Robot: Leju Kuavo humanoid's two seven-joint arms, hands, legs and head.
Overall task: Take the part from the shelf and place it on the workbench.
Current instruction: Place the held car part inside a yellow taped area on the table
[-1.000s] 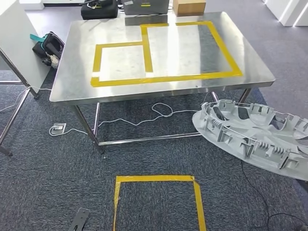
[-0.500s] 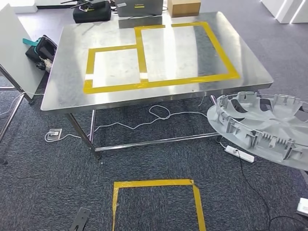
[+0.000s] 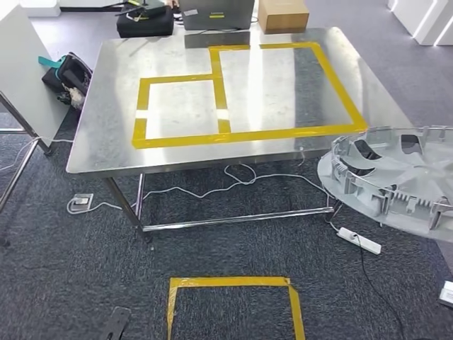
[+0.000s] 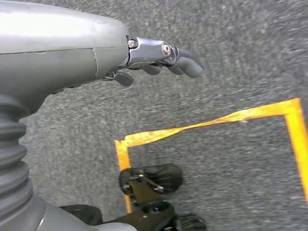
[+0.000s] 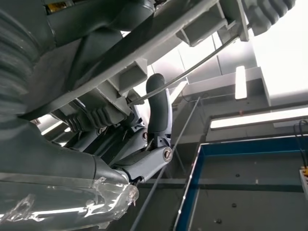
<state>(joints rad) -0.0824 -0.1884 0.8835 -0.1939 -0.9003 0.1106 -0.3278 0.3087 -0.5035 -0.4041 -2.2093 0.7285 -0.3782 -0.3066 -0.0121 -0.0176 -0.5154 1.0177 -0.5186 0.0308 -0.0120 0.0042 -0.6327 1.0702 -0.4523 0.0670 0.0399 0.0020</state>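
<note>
Brushed-steel table [image 3: 107,134] with rounded corners on tubular legs, its top marked by yellow tape rectangles [image 3: 251,134], standing on dark grey carpet [image 3: 64,276]. White cable [image 3: 235,185] and power strip [image 3: 362,241] beneath and beside the table. The part [image 3: 395,177], a pale grey ribbed plastic disc, hangs just off the table's near right corner, gripped by the right hand [image 5: 152,144], fingers [image 5: 159,108] curled over its rim. Left hand [image 4: 160,55] empty, fingers loosely extended above the carpet.

A white power strip [image 3: 359,240] is seen on the grey carpet [image 3: 64,283], near a yellow tape outline [image 3: 232,283]. A black bag [image 3: 145,20], a cardboard box [image 3: 282,13] and another bag [image 3: 68,74] are seen further off.
</note>
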